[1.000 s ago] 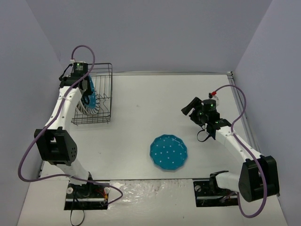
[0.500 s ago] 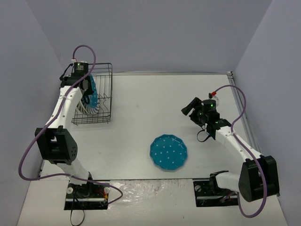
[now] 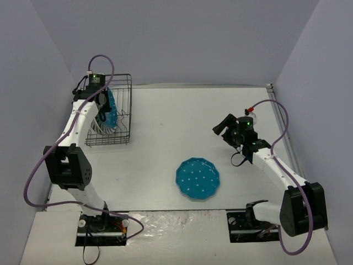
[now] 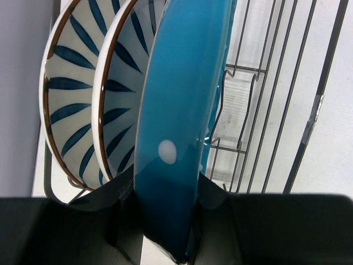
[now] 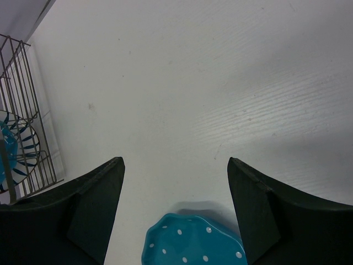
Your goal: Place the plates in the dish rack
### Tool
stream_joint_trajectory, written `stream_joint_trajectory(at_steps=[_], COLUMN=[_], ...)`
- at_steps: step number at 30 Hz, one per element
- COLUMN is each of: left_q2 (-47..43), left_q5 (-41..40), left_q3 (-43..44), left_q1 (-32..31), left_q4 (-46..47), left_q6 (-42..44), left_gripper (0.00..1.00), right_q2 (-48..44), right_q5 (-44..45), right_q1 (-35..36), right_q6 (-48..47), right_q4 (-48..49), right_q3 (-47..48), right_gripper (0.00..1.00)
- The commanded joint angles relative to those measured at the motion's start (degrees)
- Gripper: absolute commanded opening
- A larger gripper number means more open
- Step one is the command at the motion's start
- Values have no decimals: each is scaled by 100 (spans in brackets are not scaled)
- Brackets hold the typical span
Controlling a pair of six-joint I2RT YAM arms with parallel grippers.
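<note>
- We saw the left pincer [image 4: 165, 221] clenched on a dotted teal plate [image 4: 182, 110], standing on edge inside the dish rack [image 4: 276, 99] (just beside two striped plates [image 4: 71, 110]).
- The right pincer [image 5: 175, 165] hung released above the tabletop [image 3: 182, 121]; the other teal plate [image 3: 197, 178] lay flat there, well apart from the rack.

The dish rack [image 3: 128, 105] stands at the far left corner of the table [image 3: 182, 110]. Inside it, two plates [image 4: 66, 99] stand on edge side by side, toward the rack's near side. A third plate [image 4: 176, 110] stands upright just beside them on their right side, within the rack's walls, gripped between the jaws of the left gripper [image 4: 165, 221] above it. A fourth plate [image 3: 197, 178] lies flat on the table right of centre, toward the near edge and well apart from the rack. The right gripper [image 3: 220, 128] hangs over the table behind and to the right of that plate.
</note>
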Motion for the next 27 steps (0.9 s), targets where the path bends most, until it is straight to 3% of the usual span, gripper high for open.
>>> stream_joint_trajectory(at_steps=[1, 27], left_q2=[-83, 323], left_q5=[35, -228], left_q3=[394, 621], left_q1=[50, 40], left_q4=[529, 1], left_q6=[-140, -397], left_gripper=[0, 0], right_q2=[-12, -65], right_q5=[-79, -114], right_q1=[-25, -25], right_q6=[40, 93], right_q4=[394, 473], right_q3=[30, -76], right_gripper=[72, 72])
